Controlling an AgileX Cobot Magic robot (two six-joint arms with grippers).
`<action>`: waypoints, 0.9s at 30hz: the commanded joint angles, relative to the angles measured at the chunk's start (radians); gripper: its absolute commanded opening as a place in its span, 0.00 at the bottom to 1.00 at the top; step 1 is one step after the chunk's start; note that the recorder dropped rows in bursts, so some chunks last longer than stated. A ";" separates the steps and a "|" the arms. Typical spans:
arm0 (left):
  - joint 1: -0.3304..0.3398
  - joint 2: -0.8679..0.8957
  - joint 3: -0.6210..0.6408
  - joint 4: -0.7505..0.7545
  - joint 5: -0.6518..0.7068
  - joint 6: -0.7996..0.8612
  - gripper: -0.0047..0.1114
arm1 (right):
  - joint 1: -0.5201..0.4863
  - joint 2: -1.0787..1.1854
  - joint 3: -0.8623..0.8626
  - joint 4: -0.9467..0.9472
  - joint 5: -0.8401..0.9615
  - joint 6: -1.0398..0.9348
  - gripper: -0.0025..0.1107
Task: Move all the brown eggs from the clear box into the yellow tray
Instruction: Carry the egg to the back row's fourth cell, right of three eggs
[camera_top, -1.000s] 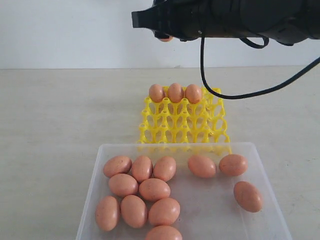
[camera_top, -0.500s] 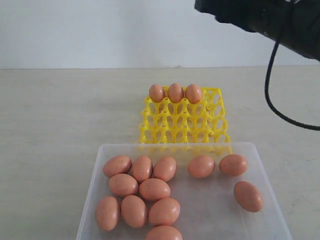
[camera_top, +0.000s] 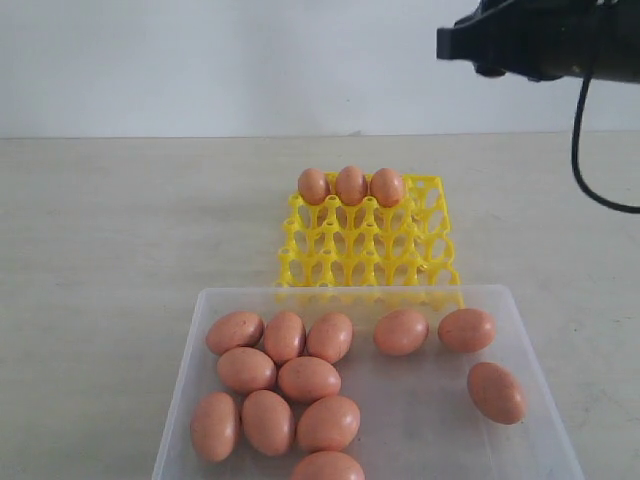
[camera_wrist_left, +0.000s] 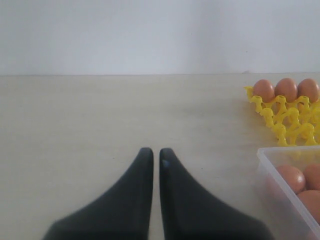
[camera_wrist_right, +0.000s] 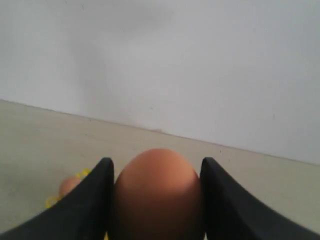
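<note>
A brown egg (camera_wrist_right: 156, 192) fills the gap between the black fingers of my right gripper (camera_wrist_right: 157, 162), which is shut on it, high above the table. In the exterior view only the right arm (camera_top: 540, 40) shows, at the top right. The yellow tray (camera_top: 365, 250) carries three brown eggs (camera_top: 350, 184) in its far row. Several more eggs (camera_top: 308, 378) lie in the clear box (camera_top: 350, 292) in front of it. My left gripper (camera_wrist_left: 156, 152) is shut and empty over bare table, left of the tray (camera_wrist_left: 287, 125) and the box (camera_wrist_left: 272, 165).
A black cable (camera_top: 590, 150) hangs from the right arm at the right edge. The beige table (camera_top: 120, 250) runs back to a white wall (camera_top: 200, 60). The box reaches the near edge of the exterior view.
The right arm has swung from above the tray's far row to the upper right of the exterior view, its egg now out of that view. Tray, box and loose eggs have not moved.
</note>
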 joint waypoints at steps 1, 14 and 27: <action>-0.009 -0.002 0.004 -0.001 -0.001 0.003 0.08 | -0.005 0.152 -0.002 -0.017 -0.005 -0.101 0.02; -0.009 -0.002 0.004 -0.001 -0.001 0.003 0.08 | -0.040 0.498 -0.006 -0.645 -0.570 0.457 0.02; -0.009 -0.002 0.004 -0.001 -0.001 0.003 0.08 | -0.214 0.718 -0.185 -1.068 -0.753 0.965 0.02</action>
